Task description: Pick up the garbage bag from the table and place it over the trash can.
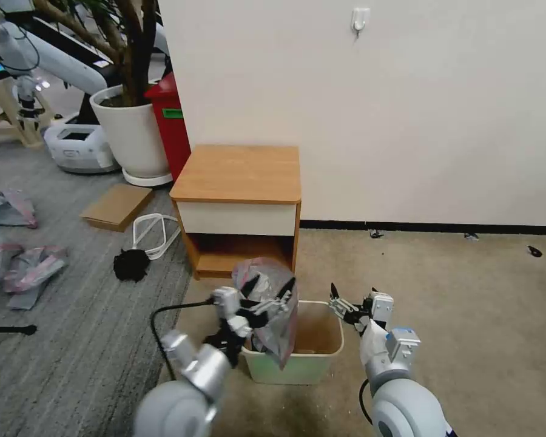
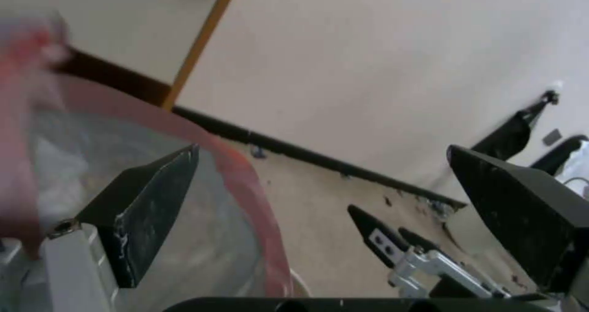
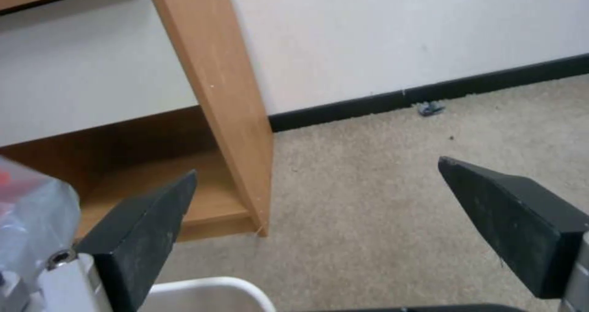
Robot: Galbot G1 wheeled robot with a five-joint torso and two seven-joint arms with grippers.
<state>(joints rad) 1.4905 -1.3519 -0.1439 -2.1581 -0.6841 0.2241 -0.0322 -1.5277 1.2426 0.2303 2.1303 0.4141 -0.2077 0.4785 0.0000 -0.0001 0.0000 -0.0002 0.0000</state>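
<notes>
The garbage bag (image 1: pixel 262 273), translucent grey with a pink band, hangs bunched over my left gripper (image 1: pixel 272 286) above the left side of the trash can (image 1: pixel 312 364). In the left wrist view my left gripper (image 2: pixel 322 150) is open wide; the bag (image 2: pixel 73 164) is draped around one finger (image 2: pixel 144 206), and its pink rim curves past that finger. My right gripper (image 1: pixel 340 301) hovers open over the can's right rim, apart from the bag. Between its spread fingers, my right gripper (image 3: pixel 318 167) holds nothing. The table (image 1: pixel 236 173) stands bare behind the can.
A white wall rises behind the table. To the left are a red bin (image 1: pixel 171 121), a white plant pot (image 1: pixel 133 133), a flat cardboard piece (image 1: pixel 116 206), a white cable loop (image 1: pixel 151 233) and other crumpled bags (image 1: pixel 27 267). Beige carpet lies open to the right.
</notes>
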